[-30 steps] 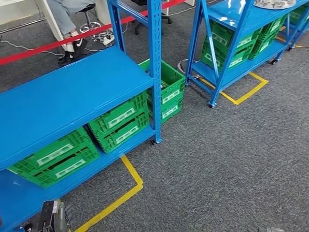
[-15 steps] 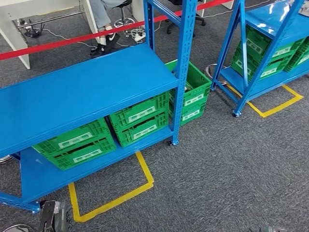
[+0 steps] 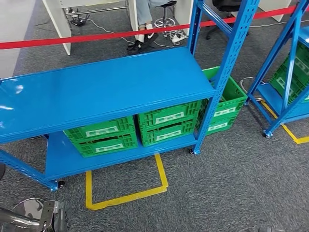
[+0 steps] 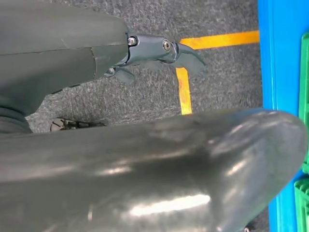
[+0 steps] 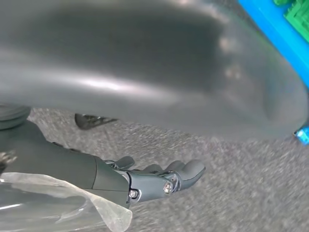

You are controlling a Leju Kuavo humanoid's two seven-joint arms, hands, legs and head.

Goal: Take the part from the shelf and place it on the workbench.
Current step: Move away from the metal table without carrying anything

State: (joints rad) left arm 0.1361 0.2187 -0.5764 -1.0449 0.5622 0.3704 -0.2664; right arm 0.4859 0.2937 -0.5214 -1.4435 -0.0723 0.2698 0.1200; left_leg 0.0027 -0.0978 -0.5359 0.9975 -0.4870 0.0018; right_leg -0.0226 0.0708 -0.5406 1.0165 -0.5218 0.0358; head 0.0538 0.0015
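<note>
the shiny part (image 4: 189,179) is not yet carried, nothing is in the left hand (image 4: 160,50) or right hand (image 5: 160,181), fingers stretched flat; finding it, picking it up and placing on the worktop are left.

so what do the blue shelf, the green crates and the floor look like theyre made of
Blue shelf: likely painted steel, glossy, with light glare and punched uprights.
Green crates: probably moulded plastic, with slotted lattice walls and white labels.
Floor: apparently short grey carpet, speckled and matte, marked with yellow tape.
</note>
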